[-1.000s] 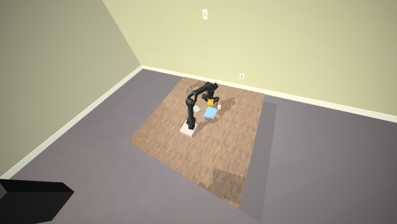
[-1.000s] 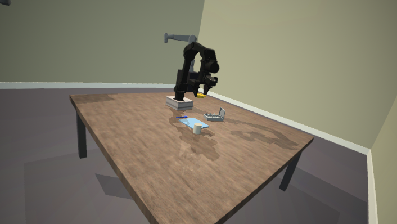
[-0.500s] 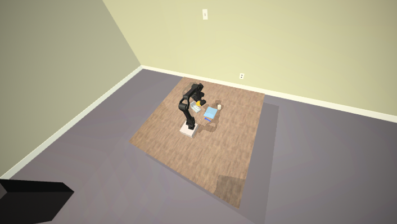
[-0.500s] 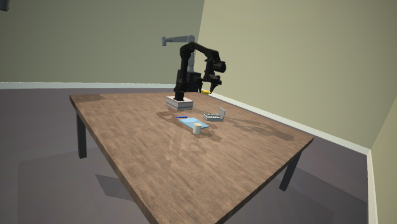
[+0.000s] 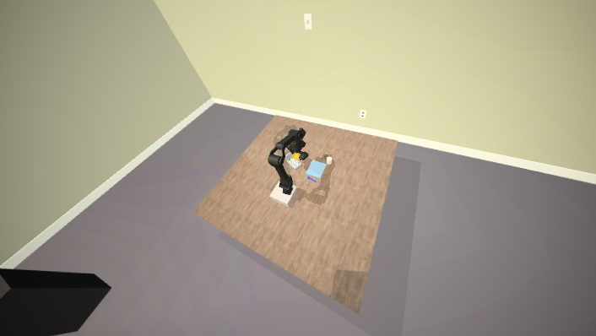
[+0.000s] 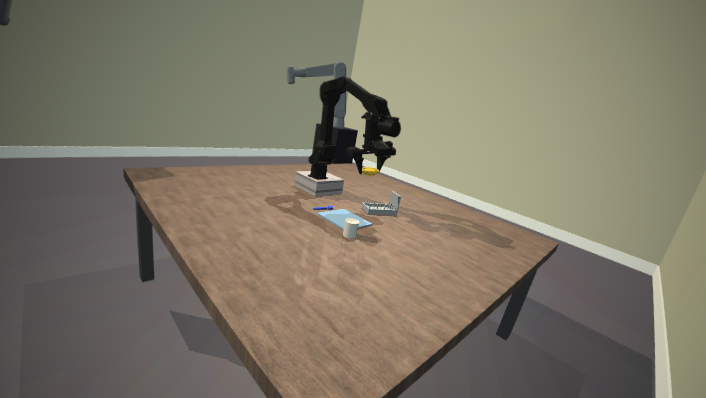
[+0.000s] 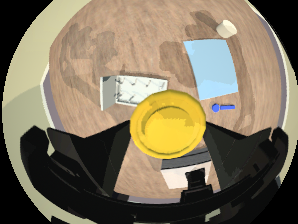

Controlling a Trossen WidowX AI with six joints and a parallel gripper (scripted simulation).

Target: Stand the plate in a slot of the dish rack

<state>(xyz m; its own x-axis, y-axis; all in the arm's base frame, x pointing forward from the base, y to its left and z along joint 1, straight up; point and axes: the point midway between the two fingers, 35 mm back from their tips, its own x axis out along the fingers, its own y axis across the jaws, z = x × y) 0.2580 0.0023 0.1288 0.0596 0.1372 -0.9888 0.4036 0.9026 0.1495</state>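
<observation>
The yellow plate (image 5: 296,156) (image 6: 370,171) (image 7: 167,125) is held roughly flat, high above the table. My gripper (image 6: 370,171) (image 7: 168,124) is shut on the plate, with one finger at each side of its rim. The white dish rack (image 5: 294,164) (image 6: 382,211) (image 7: 142,91) stands on the table, with a taller panel at one end and rows of small rails. No plate is seen in its slots. In the wrist view the plate's edge covers one corner of the rack.
A light blue mat (image 5: 316,169) (image 6: 341,218) (image 7: 212,67) lies beside the rack. A white cup (image 5: 329,160) (image 6: 351,228) (image 7: 226,28) stands at the mat's far edge. A blue utensil (image 5: 311,179) (image 6: 323,208) (image 7: 223,107) lies by its near edge. The arm's pale base block (image 5: 283,195) (image 6: 318,185) is behind.
</observation>
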